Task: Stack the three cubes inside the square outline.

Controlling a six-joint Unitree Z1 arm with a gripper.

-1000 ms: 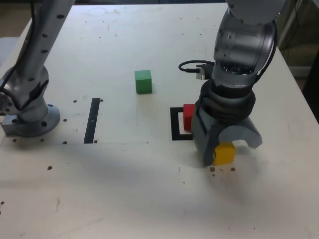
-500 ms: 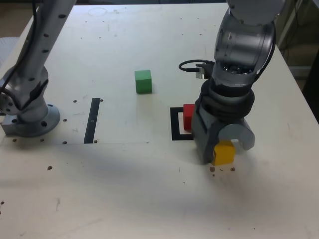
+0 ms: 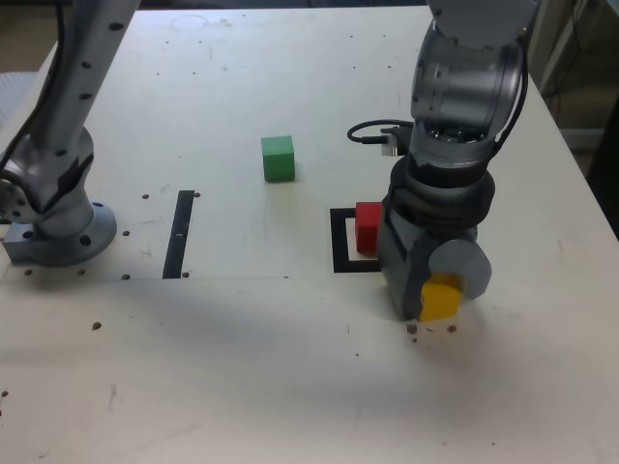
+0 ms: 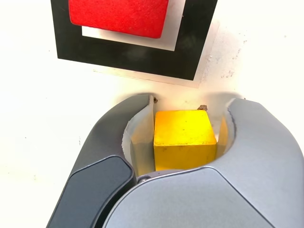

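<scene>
A: Ext. view, left to right pls.

B: Far left, grey metal arm base [image 3: 58,227], round flange, bolted to the pale matte table [image 3: 242,367] w/ small dark screw holes. Just beside it on the view's right, a straight black tape strip [image 3: 179,233], thin, flat.

A: Cubes?

B: Small matte green cube [image 3: 278,158], plain faces, alone on bare table, well apart from the rest. Further right, the square outline of thick black tape [image 3: 341,242] w/ white centre. Small matte red cube [image 3: 368,226] sits inside it, partly hidden by the arm.

A: And the third?

B: Small matte yellow cube [image 3: 441,297] sits on the table just beside the frame, on its right in the ext. view, outside it. Grey smooth-plastic gripper [image 3: 437,290], rounded curved shells, points down over it.

A: Grip state?

B: Wrist cam: jaws drawn in around the yellow cube [image 4: 184,139], one inner face flush on one side, the other looks right at the opposite side w/ a sliver of shadow. Can't tell if it's fully pinched. Cube's top face slightly grainy, edges softly rounded.

A: Wrist cam, anything else?

B: Red cube [image 4: 118,16] in the tape frame [image 4: 128,54], near the jaw tips, not touching. In the ext. view, black cable [image 3: 372,130] loops off the arm's wrist.
</scene>
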